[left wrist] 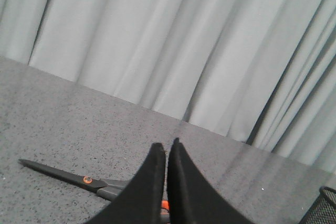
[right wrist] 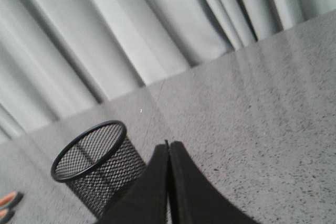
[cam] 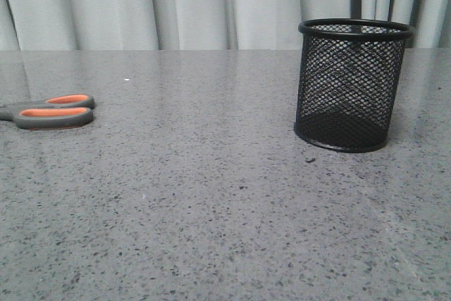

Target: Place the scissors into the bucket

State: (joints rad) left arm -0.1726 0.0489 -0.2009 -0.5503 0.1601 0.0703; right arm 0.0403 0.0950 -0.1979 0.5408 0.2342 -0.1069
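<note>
Front view: scissors (cam: 49, 111) flat on the grey speckled surface (cam: 211, 195) at the far left edge, only the orange-lined loop handles in frame, blades cut off. Bucket (cam: 352, 86) upright to the right, well apart from them, apparently empty. No arm in sight here.

Left wrist view: left end effector (left wrist: 167, 153) clenched, fingertips pressed together, holding nothing, held level above the table, short of the scissors. Blades closed, dark and slim, running out from an orange pivot screw; handles mostly hidden behind the fingers. Sliver of bucket mesh at the frame corner.

Right wrist view: right end effector (right wrist: 168, 150) likewise pinched closed and empty, bucket (right wrist: 97, 169) just beside it, orange handle tips (right wrist: 7, 205) at the frame edge.

Judged handling: light, rigid, smooth metal and plastic, prone to sliding on the polished surface and lying very low. Best taken across the neck near the pivot or over the handle loops, after opening wide. Bucket light too, likely to tip if knocked on insertion.
</note>
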